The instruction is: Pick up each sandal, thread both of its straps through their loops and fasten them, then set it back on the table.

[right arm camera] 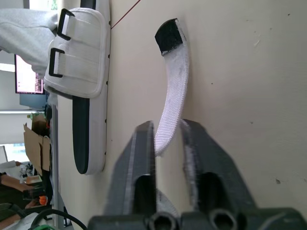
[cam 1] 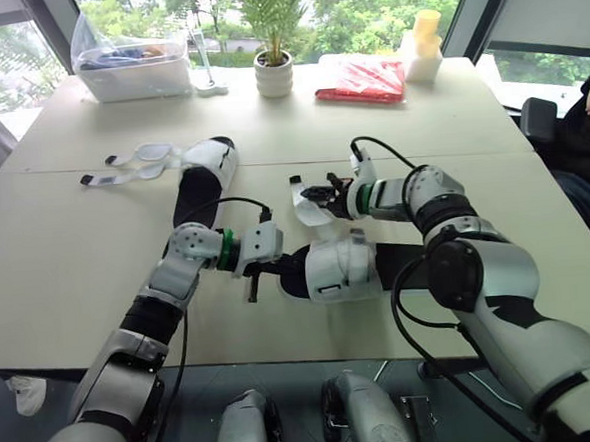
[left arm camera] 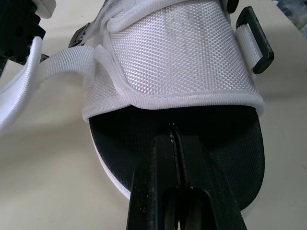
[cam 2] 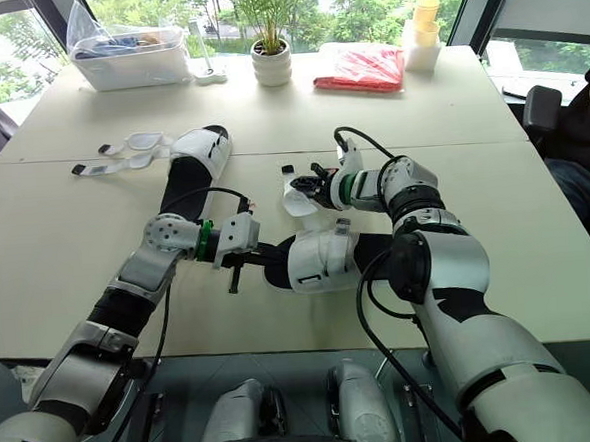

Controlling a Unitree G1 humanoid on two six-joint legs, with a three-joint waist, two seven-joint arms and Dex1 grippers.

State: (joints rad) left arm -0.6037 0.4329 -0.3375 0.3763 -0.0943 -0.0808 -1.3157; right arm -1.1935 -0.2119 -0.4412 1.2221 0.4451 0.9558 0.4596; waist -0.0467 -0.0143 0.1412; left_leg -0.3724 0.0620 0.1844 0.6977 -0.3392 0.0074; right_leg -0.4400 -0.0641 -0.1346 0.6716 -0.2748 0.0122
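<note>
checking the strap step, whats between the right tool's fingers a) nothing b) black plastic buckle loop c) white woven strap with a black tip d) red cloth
c: in the right wrist view the white woven strap with a black tip runs down between the fingers of the right tool.

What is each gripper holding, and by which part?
The right gripper is closing on a white strap of the near sandal partway along, black tip free. The left gripper lies shut on its footbed; grip unclear.

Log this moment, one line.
left end effector: shut, tips on near white-mesh black-soled sandal | right end effector: closing on its white woven strap | far white sandal: straps loose, on beige table
</note>
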